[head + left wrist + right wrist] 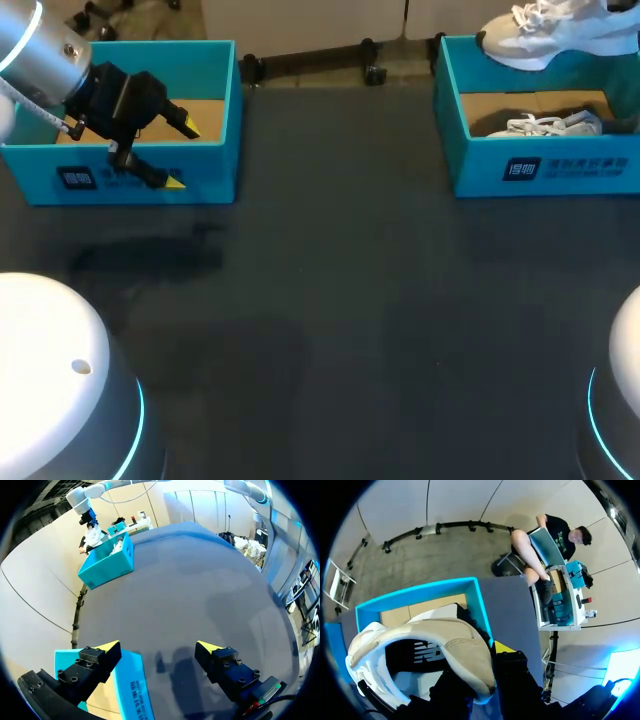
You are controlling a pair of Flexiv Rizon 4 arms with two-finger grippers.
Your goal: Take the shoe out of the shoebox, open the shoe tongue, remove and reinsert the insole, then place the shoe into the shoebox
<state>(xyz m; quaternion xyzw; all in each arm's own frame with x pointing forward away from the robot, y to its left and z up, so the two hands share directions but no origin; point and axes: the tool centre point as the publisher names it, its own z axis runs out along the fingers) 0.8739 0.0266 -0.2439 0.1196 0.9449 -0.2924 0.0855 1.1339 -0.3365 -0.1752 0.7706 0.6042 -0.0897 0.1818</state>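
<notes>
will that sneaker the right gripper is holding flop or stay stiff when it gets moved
Likely light: the right gripper holds the sneaker up by one end alone. Its thick sole looks stiff, so it should keep shape, though the soft upper may squash. Held off-centre, it could swing or twist over the shoebox.

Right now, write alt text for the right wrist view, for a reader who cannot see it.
The right gripper is shut on a pale sneaker, holding it over an open teal shoebox at the edge of the dark table. One yellow fingertip shows beside the shoe.
</notes>
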